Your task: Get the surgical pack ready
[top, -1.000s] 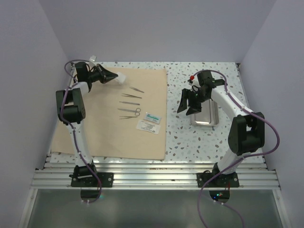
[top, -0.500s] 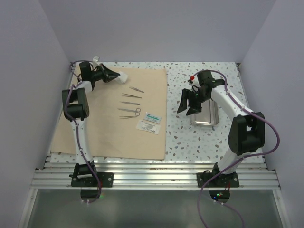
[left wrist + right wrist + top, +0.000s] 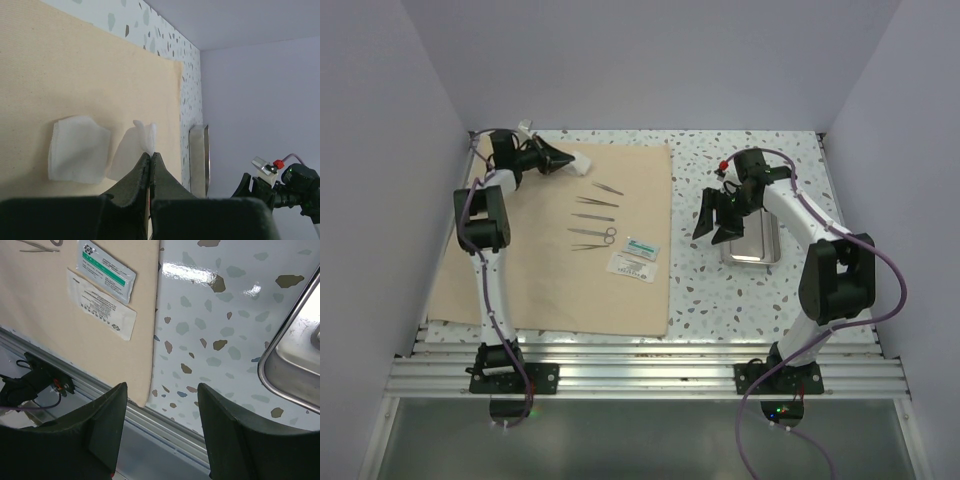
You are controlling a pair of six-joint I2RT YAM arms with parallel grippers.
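Observation:
The tan cloth [image 3: 540, 270] lies flat on the left of the table. My left gripper [image 3: 563, 160] hovers over its far edge, shut on a white gauze pad [image 3: 146, 134] pinched at the corner between the fingertips [image 3: 150, 154]. A second gauze pad [image 3: 77, 150] lies flat on the cloth just beside it. Thin steel instruments [image 3: 595, 215] lie in a column mid-cloth, with two white packets [image 3: 635, 256] below them. The steel tray [image 3: 757, 240] sits on bare table to the right. My right gripper [image 3: 713, 228] hangs open by the tray's left side, holding nothing [image 3: 161, 386].
Terrazzo tabletop [image 3: 700, 290] shows between the cloth and the tray. A ribbed metal rail [image 3: 640, 370] runs along the near edge. In the right wrist view the packets [image 3: 102, 285] lie near the cloth's right edge and the tray's rim [image 3: 280, 380] is at the right.
The left arm's elbow has swung slightly right while its gripper keeps the gauze pad at the cloth's far edge. The right arm has barely moved.

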